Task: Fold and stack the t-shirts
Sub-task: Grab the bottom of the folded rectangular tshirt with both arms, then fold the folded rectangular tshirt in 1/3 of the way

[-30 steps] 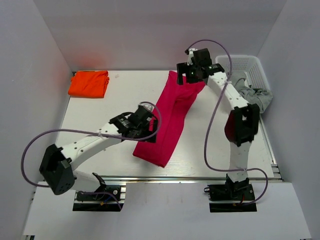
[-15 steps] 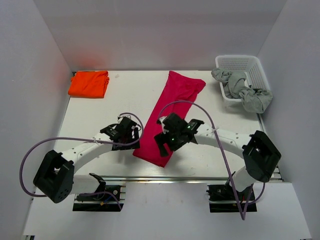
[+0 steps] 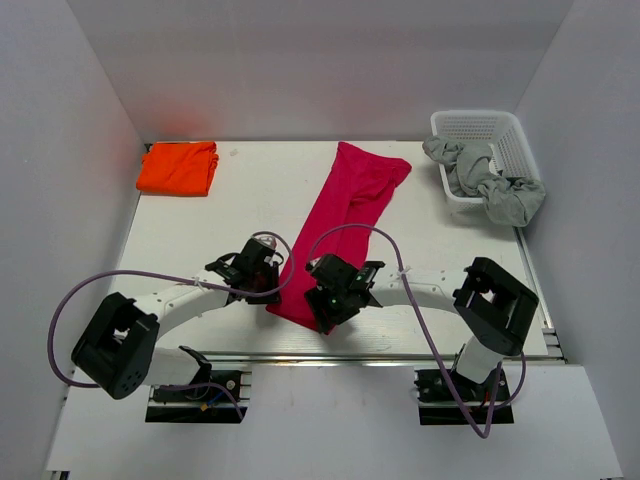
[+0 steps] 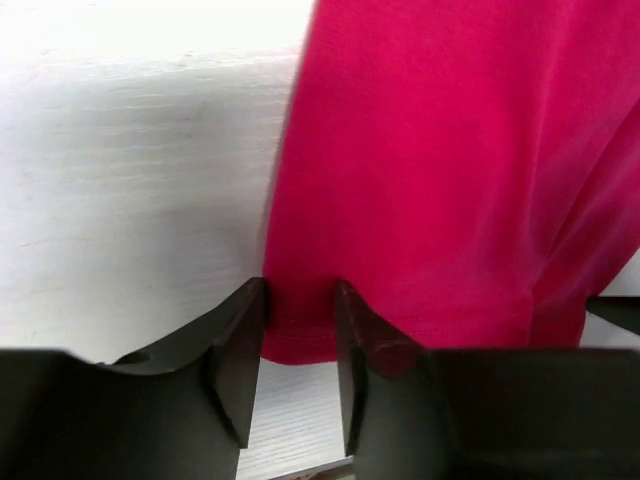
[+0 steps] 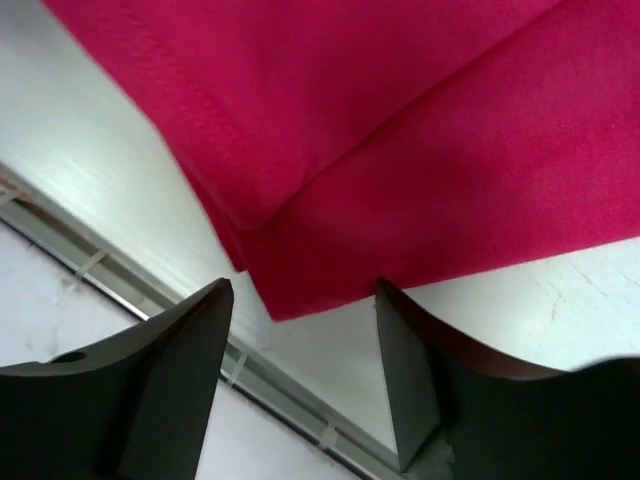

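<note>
Across the middle of the table [image 3: 200,230], the magenta-red t-shirt [image 3: 350,200] is lying as a long, narrow band. It is slanting from the far side down to the near edge, and its overlapping layers are showing at the near end.

The left gripper [image 4: 300,300] is sitting at the near left corner with its jaws drawn narrow on either side of the hem. Cloth is filling the gap, though from this angle I cannot tell whether it is actually being pinched. The right gripper [image 5: 305,290] is hovering over the near right corner with its jaws standing wide, and the layered corner is lying between the fingers, ungripped.

Well apart at the far left, the bright orange t-shirt [image 3: 178,167] is resting as a folded packet. At the far right, a white basket [image 3: 478,122] is holding grey cloth [image 3: 500,190] that is spilling over its near rim.

The step in hand looks like taking both near corners for the crosswise fold. Next, each gripper is going to need every layer caught. Both should then be lifting together and carrying the end toward the far hem, with the corners held apart so the band is not bunching. Stacking with the orange packet is not yet done.
</note>
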You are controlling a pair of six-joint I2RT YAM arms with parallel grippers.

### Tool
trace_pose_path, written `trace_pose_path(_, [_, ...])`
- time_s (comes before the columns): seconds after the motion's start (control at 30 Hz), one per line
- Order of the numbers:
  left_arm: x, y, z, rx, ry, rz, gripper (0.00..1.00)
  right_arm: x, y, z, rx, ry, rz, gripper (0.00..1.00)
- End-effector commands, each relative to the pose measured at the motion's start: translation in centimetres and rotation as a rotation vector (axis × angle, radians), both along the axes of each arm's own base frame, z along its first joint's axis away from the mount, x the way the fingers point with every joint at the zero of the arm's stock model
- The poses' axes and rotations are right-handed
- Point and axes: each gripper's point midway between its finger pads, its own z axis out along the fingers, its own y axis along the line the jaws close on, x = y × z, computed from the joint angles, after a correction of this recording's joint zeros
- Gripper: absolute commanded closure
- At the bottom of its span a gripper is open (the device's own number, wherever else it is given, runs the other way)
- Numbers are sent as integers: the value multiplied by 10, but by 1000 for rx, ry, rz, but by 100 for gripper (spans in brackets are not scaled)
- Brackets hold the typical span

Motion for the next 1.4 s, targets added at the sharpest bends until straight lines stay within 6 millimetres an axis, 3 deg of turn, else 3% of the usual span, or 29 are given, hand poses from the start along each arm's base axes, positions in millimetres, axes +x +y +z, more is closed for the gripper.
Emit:
trace_pose_path(0.0, [-2,-11,-3,-55,1,-57,58,2,3,-9,13,-7,-35,39])
trace_pose_path(0.03, [-6,-16,-5,-70,8,-75,62,-1,-1,-12,6,-3,-37,42])
trace_pose_path(0.1, [-8,-16,-7,-72,20,-80,80,-2,-4,-16,-1,-1,-46,55])
trace_pose_path(0.17, [-15,-16,-10,-78,47,-90,96,-5,-4,-13,11,8,-54,71])
trace_pose_path(0.2, [-22,-15,-14,-66,65,-100,100,-10,-10,-18,0,22,-51,76])
trace_pose_path(0.3, [-47,-20,-16,-140,131,-152,100,-19,-22,-13,10,44,-73,91])
trace_pose_path(0.33, [-50,-22,-12,-164,127,-164,100,-22,-25,-9,15,50,-84,100])
trace_pose_path(0.43, [-66,-24,-7,-209,167,-195,100,-44,-43,-10,10,117,-84,100])
trace_pose_path(0.53, [-78,-37,10,-289,178,-285,100,-64,-40,1,67,188,-47,100])
trace_pose_path(0.63, [-82,-51,26,-374,168,-365,100,-69,-35,15,116,182,13,100])
trace_pose_path(0.77, [-64,-63,39,-379,135,-387,100,-64,-31,24,109,164,31,100])
trace_pose_path(0.9, [-44,-68,47,-364,117,-367,100,-35,-38,35,57,67,-89,100])
trace_pose_path(0.93, [-39,-69,49,-357,107,-361,100,-20,-46,34,25,12,-142,100])
trace_pose_path(1.13, [24,-76,68,-263,-14,-237,100,40,-56,51,31,-139,-299,100])
trace_pose_path(1.23, [67,-86,88,-237,-99,-179,100,74,-65,62,18,-221,-360,100])
trace_pose_path(1.3, [80,-88,89,-202,-97,-157,100,95,-68,72,37,-246,-406,100])
trace_pose_path(1.37, [103,-92,101,-195,-141,-141,100,107,-73,69,20,-258,-411,100])
